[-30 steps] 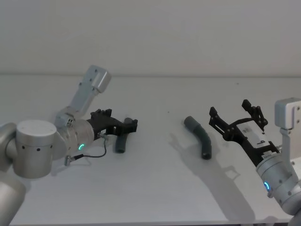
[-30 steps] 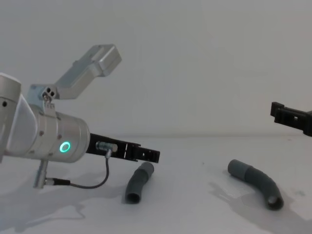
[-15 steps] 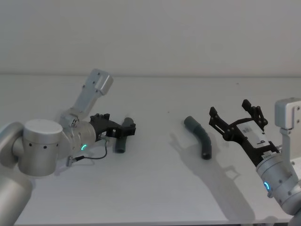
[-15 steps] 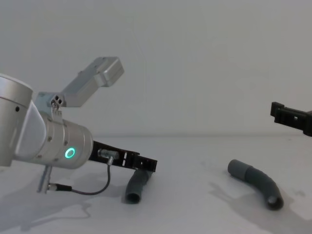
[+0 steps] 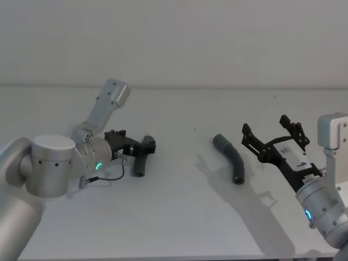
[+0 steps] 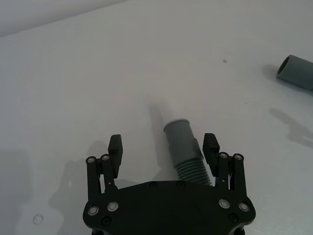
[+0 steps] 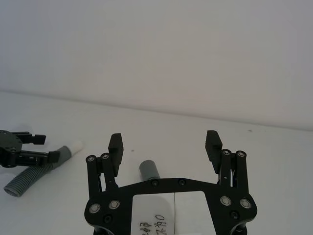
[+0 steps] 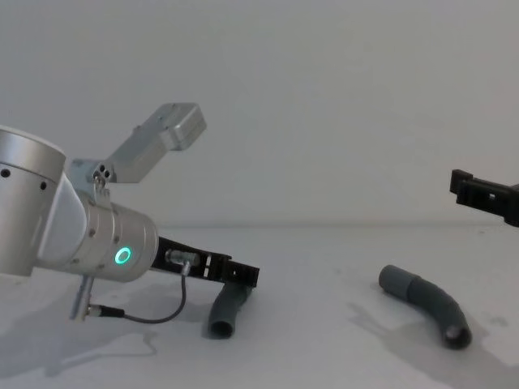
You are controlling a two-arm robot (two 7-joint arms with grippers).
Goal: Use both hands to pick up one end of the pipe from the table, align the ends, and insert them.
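Observation:
The short, nearly straight pipe piece [image 5: 140, 163] lies on the white table [image 5: 179, 217] at the left. My left gripper [image 5: 145, 147] is low over its far end, open, with the fingers on either side of the ribbed part just behind the smooth cuff [image 6: 178, 134], which lies nearer one finger [image 6: 210, 147]. The longer curved piece [image 5: 231, 157] lies right of the middle. My right gripper [image 5: 265, 126] hangs open above the table, just right of it. From the right wrist I see the curved piece's cuff [image 7: 148, 170] and the short piece's whitish tip [image 7: 76, 145].
A dark cable [image 8: 154, 312] loops from my left gripper's side back to the arm, above the table. The table's back edge meets a plain pale wall [image 5: 179, 43].
My left gripper has sunk toward the table and now straddles the short piece's far end. The right arm and both pipe pieces have not moved.

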